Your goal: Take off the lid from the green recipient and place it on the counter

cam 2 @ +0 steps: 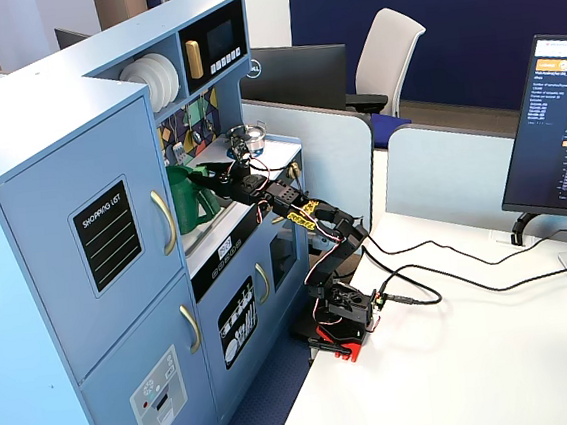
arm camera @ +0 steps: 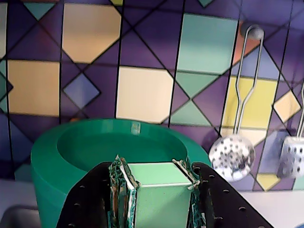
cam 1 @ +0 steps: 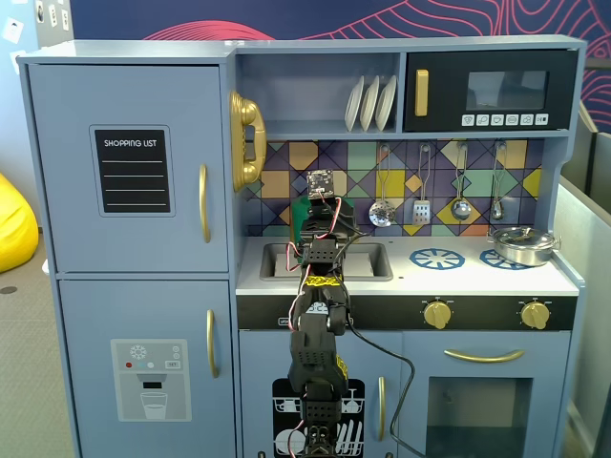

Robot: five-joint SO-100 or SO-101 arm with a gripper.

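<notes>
Wrist view: gripper (arm camera: pixel 159 192) jaws pinching the light-green knob (arm camera: pixel 159 190) between them; lid (arm camera: pixel 118 147) just ahead, apparently still on the green recipient (arm camera: pixel 45 190). Looks light, stiff, slick plastic; knob is the hold.
Fixed view: recipient (cam 2: pixel 184 197) at the jaw tips in the sink.

Room around the green recipient (arm camera: pixel 52 164) is limited. Directly behind it the tiled backsplash (arm camera: pixel 142 92) closes the way. To its right in the wrist view, hanging utensils (arm camera: pixel 232 154) are met, with bare counter (arm camera: pixel 275 206) below them. Farther right in a fixed view, a silver pan (cam 1: pixel 523 245) occupies a burner print. Above, the plate shelf (cam 1: pixel 315 132) overhangs.
</notes>
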